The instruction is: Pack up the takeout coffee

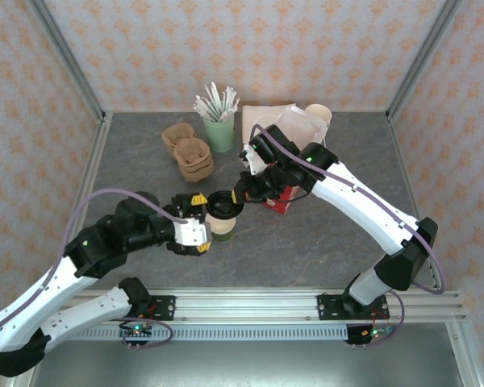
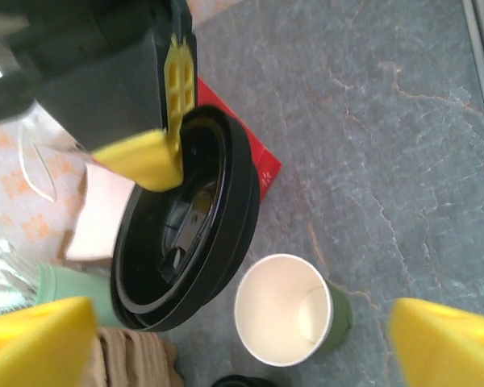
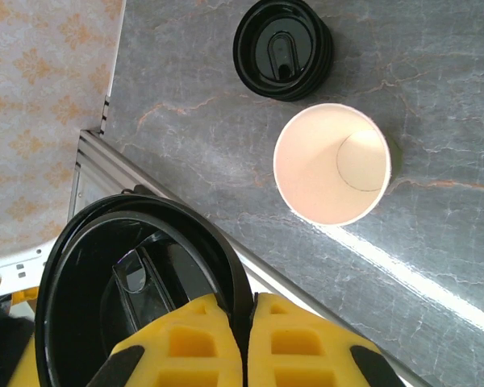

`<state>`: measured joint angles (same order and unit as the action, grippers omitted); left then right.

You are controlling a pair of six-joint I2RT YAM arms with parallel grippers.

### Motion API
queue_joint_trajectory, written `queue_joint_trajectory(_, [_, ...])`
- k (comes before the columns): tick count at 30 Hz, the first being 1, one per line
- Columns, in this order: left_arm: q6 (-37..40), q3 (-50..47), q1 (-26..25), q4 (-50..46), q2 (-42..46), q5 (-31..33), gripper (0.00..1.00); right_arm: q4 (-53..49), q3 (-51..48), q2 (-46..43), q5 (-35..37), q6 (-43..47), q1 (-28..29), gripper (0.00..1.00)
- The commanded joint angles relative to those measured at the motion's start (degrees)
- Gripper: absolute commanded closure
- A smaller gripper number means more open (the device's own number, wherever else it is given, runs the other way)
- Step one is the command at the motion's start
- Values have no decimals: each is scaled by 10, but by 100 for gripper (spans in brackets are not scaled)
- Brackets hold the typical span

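Observation:
The takeout coffee cup (image 1: 222, 229) stands upright on the table, dark green outside, cream inside (image 2: 281, 320), with no lid on it. Its round black lid (image 1: 223, 205) hangs tilted well above the cup. My right gripper (image 3: 247, 322) is shut on the lid's edge (image 3: 137, 282). In the right wrist view the cup (image 3: 332, 164) is below and apart from the lid. My left gripper (image 1: 200, 223) is open, its yellow fingers (image 2: 32, 343) spread wide high above the table, beside the held lid.
A second black lid (image 3: 282, 48) lies on the table near the cup. At the back are a pale green cup of white sticks (image 1: 219, 129), brown pulp carriers (image 1: 189, 155), a paper bag (image 1: 294, 125) and a red box (image 1: 284, 199). A metal rail (image 1: 306, 302) runs along the near edge.

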<state>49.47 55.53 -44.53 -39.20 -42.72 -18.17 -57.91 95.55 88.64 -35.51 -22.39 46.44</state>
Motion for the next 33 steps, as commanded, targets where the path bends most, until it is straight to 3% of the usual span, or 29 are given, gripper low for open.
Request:
queue_joint_trajectory(1, [-24, 29, -3, -4, -23, 39, 0, -7, -6, 7, -17, 11, -1, 100])
queue_joint_trajectory(10, [-61, 34, -3, 23, -28, 45, 1, -4, -14, 11, -22, 15, -1, 100])
queue_joint_trajectory(14, [-52, 50, -2, 7, -42, 60, 19, -5, -16, 14, -25, 17, -2, 100])
queue_joint_trajectory(17, [-51, 54, -2, 4, -47, 52, 43, -5, -14, 15, -26, 19, -2, 100])
queue_joint_trajectory(18, [-50, 54, -2, 4, -47, 47, 47, -7, -14, 16, -24, 20, -2, 100])
queue_joint_trajectory(24, [-41, 48, -2, 2, -54, 38, 51, -9, -8, 22, -37, 20, -4, 100])
queue_joint_trajectory(28, [-33, 50, -3, -4, -60, 37, 61, -8, -8, 22, -42, 22, -4, 100])
queue_joint_trajectory(33, [-15, 57, -2, -20, -72, 51, 65, -9, -5, 23, -49, 23, -5, 100])
